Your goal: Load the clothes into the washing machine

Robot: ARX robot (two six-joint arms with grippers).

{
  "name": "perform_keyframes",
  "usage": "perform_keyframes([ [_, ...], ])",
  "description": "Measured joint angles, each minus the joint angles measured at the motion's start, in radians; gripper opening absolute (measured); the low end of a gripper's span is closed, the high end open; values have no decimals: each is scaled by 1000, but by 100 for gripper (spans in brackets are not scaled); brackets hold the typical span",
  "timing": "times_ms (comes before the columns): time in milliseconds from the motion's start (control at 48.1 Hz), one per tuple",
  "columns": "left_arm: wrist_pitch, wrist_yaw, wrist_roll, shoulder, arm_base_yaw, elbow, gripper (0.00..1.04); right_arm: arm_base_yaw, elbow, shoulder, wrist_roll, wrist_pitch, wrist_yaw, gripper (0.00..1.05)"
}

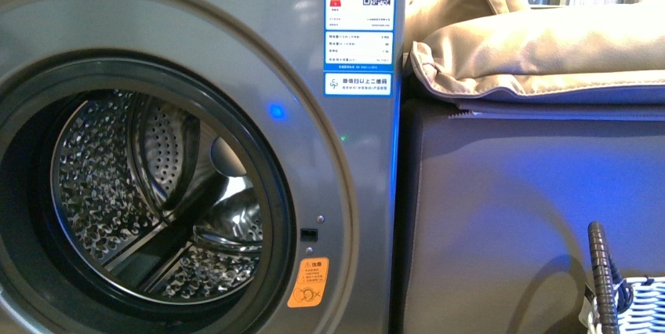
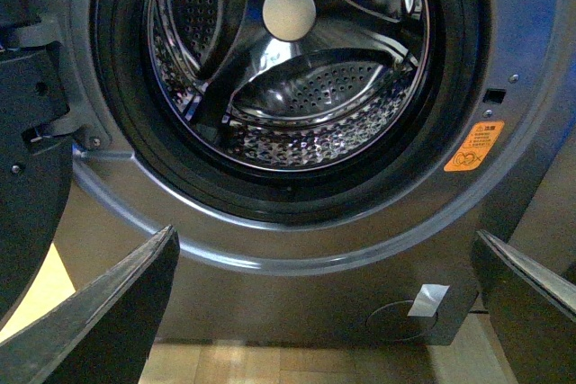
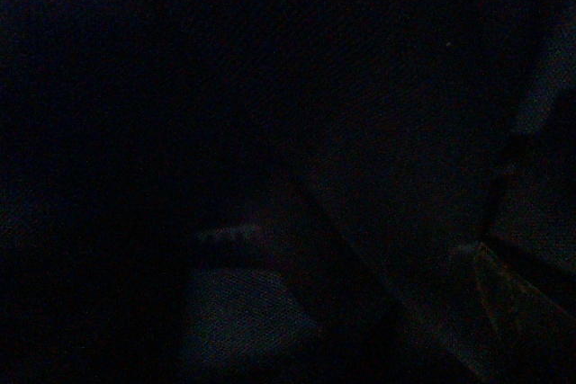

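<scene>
You're holding your left hand [image 2: 324, 233] wide open at the washing machine [image 1: 345, 193] with its drum [image 1: 118, 193] sitting empty, the right hand's view is dark so can't tell, and no clothes are showing anywhere, though they'll likely be floppy, so grab a bunched middle.

The washing machine [image 1: 329, 161] stands at the left, its drum [image 1: 118, 193] open to the front. A label [image 1: 359, 12] sits on its upper right front, and a sticker [image 1: 308, 282] sits below and right of the porthole. A sofa [image 1: 517, 193] stands just beside it on the right, with cushions [image 1: 541, 44] on top. A basket [image 1: 639, 306] sits in front of the sofa. The right wrist view is dark.
</scene>
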Motion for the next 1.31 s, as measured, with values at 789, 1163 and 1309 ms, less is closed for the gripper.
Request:
perform_keyframes([
  [789,0,0,0,0,0,0,98,34,99,185,-38,20,-43,97],
  [1163,0,0,0,0,0,0,98,24,100,196,-31,65,-26,65],
  [1309,0,0,0,0,0,0,98,26,55,169,-16,114,-35,40],
])
